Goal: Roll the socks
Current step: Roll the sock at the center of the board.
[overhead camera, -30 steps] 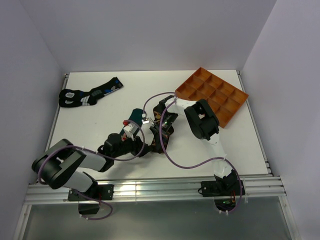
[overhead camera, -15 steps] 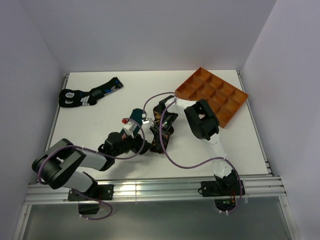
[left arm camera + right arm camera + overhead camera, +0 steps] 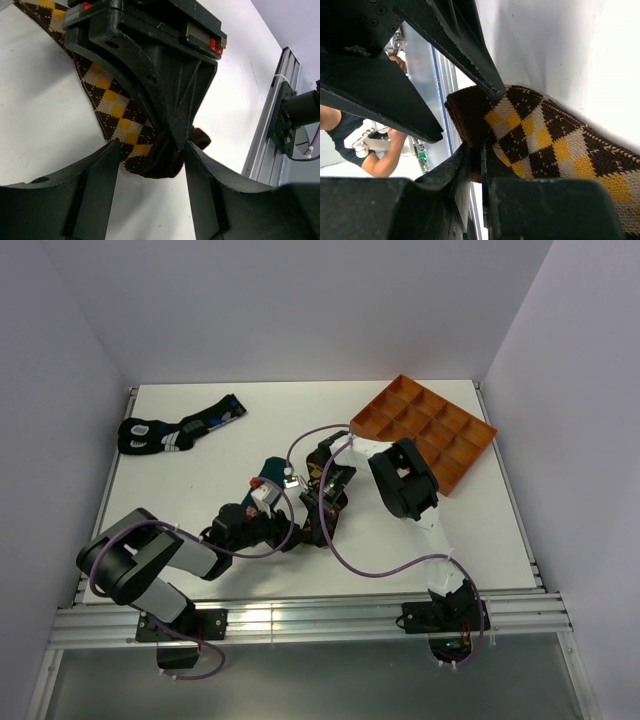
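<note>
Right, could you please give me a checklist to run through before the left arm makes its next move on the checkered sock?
1. Grip: right gripper shut on the dark cuff of the checkered sock: ok.
2. Approach: left gripper open, straddling that cuff: ok.
3. Rest of the sock lying flat on the table: ok.
4. The teal sock lined up with it: cannot tell, the arms hide where they meet.
5. Roll begun: not ok, only the cuff end is bunched.

Robot lab test cell
Plain white walls (image 3: 300, 310) box in a white table (image 3: 480, 530); left arm (image 3: 150, 565) and right arm (image 3: 405, 485) stand bolted to an aluminium rail (image 3: 320, 618).
</note>
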